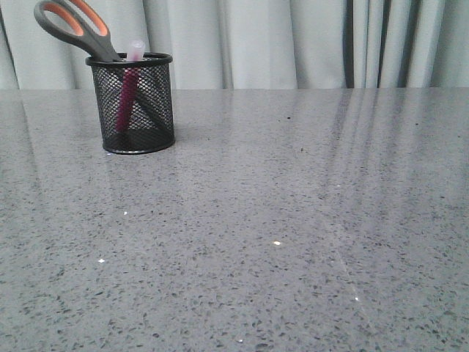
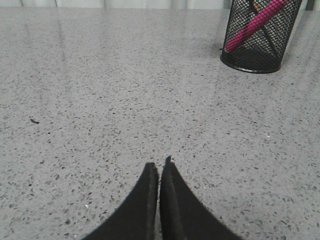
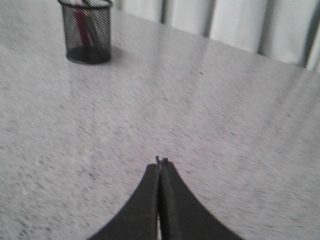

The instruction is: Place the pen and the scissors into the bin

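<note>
We see the small black cylindrical wire-mesh bin [image 1: 138,103] standing upright on the speckled grey stone surface [image 1: 293,220], in front of pale grey curtains [image 1: 293,40]. Inside it the slim magenta pen [image 1: 127,95] with a pale translucent cap leans against the mesh, its cap rising just over the rim. The large scissors [image 1: 77,28], grey-handled with orange-lined loops, stand blades down in the same bin, handles tilted out above the rim. Our left pincer [image 2: 159,167] is clenched, its two black fingertips [image 2: 147,185] pressed together with nothing between them, and the bin sits well ahead of it, off to one side. Our right pincer [image 3: 160,164] is likewise clenched and empty; the bin lies far ahead of it, well apart
</note>
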Available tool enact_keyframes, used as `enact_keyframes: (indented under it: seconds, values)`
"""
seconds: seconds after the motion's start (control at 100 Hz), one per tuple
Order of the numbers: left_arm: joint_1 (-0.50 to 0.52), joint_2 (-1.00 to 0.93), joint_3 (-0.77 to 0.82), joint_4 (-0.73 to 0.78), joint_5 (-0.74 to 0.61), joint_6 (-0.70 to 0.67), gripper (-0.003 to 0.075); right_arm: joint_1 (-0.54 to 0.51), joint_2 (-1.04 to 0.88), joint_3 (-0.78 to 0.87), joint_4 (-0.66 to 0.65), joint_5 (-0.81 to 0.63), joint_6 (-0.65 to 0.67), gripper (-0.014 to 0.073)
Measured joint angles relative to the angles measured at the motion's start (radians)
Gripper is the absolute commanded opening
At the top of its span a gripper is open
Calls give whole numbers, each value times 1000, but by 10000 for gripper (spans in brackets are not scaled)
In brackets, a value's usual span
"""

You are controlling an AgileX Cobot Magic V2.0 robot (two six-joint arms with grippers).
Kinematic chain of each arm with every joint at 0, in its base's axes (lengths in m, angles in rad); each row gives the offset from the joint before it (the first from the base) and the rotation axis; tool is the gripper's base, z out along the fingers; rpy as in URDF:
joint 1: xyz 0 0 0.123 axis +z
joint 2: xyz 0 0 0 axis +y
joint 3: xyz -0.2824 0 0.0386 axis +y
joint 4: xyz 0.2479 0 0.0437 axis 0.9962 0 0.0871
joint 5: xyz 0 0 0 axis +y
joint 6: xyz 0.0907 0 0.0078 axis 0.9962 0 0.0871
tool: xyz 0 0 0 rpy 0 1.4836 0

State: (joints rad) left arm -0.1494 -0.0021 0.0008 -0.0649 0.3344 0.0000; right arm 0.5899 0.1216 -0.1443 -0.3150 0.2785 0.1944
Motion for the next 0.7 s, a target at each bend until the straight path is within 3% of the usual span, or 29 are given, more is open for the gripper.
enact_keyframes:
  seconds: [0.16,0.25,0.47,0.7]
  values:
    - [0,0,0,-2,0,0,-22,-118,0,148,126,-247,0,-68]
    - [0,0,0,-2,0,0,-22,-203,0,154,140,-270,0,-68]
    - [0,0,0,-2,0,0,-22,-391,0,154,165,-169,0,-68]
    - [0,0,0,-2,0,0,-22,-434,0,154,168,-74,0,-68]
